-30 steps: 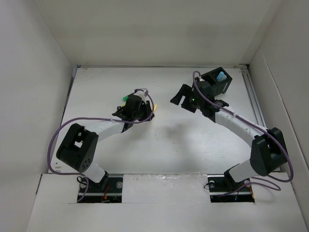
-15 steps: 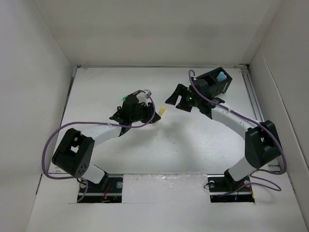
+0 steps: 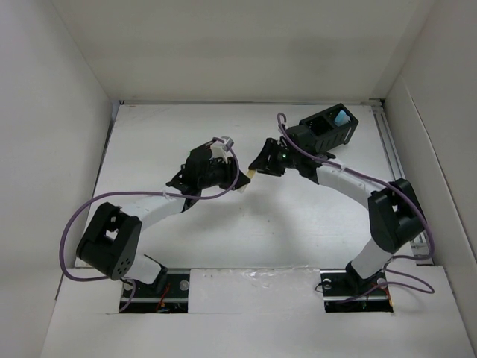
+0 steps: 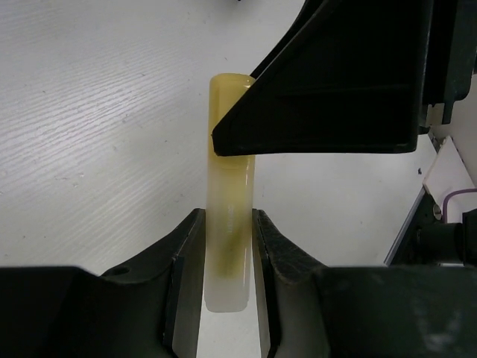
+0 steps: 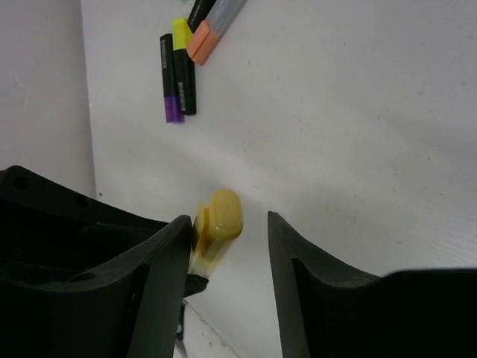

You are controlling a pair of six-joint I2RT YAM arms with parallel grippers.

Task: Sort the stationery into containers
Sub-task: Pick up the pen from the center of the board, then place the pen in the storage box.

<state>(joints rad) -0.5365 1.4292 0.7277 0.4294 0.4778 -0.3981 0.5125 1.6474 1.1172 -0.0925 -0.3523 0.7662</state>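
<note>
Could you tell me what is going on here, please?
The two arms meet in the middle in what looks like a handover. The left gripper is shut on a yellow marker, holding it out. The right gripper is open, straddling the marker's free end. The black organiser sits far right with something light blue in it, and more markers lie on the table.
</note>
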